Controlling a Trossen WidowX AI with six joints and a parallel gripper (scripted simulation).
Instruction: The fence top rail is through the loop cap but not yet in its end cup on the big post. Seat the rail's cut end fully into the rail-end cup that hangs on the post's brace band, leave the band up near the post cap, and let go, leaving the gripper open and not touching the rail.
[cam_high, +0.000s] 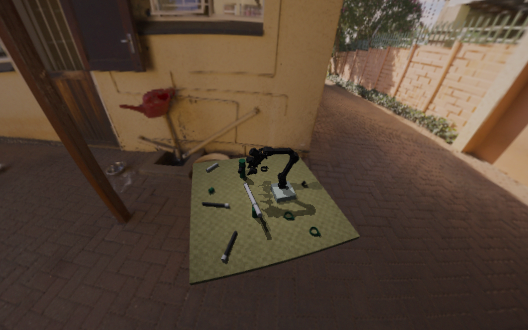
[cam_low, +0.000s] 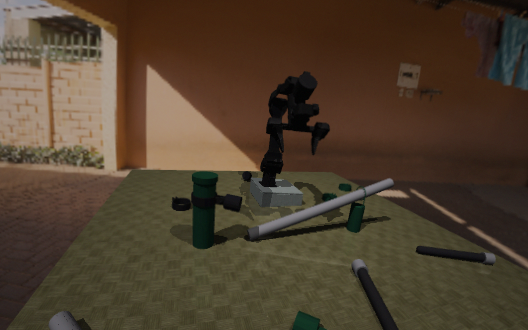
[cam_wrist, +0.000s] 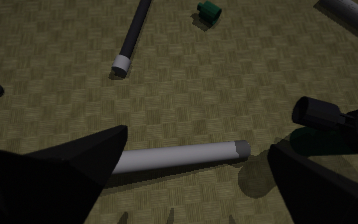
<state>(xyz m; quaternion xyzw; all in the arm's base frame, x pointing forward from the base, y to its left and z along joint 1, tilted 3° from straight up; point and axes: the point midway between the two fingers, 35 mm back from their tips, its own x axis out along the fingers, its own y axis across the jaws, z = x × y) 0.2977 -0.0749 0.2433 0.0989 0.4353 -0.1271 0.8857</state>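
Note:
The grey-white rail (cam_high: 251, 198) (cam_low: 310, 212) (cam_wrist: 180, 156) slopes down from the loop on the short green post (cam_low: 355, 220); its darker cut end rests low, at or near the mat. The big green post (cam_high: 243, 172) (cam_low: 203, 230) stands upright, apart from that end. Its black brace band (cam_low: 200, 200) sits high, below the cap (cam_low: 205, 178). The black rail-end cup (cam_low: 233, 202) (cam_wrist: 315, 111) sticks out from the band toward the rail side, above the cut end's level. My gripper (cam_low: 297, 151) (cam_wrist: 197, 141) is open and empty above the rail, near its cut end, not touching it.
Two dark rails with pale ends (cam_high: 216, 205) (cam_high: 230, 245) lie on the mat (cam_high: 280, 250). A grey tube (cam_high: 212, 167) (cam_low: 65, 321) and a small green fitting (cam_high: 211, 190) (cam_wrist: 210, 12) lie there too. A black ring (cam_low: 181, 204) lies behind the big post.

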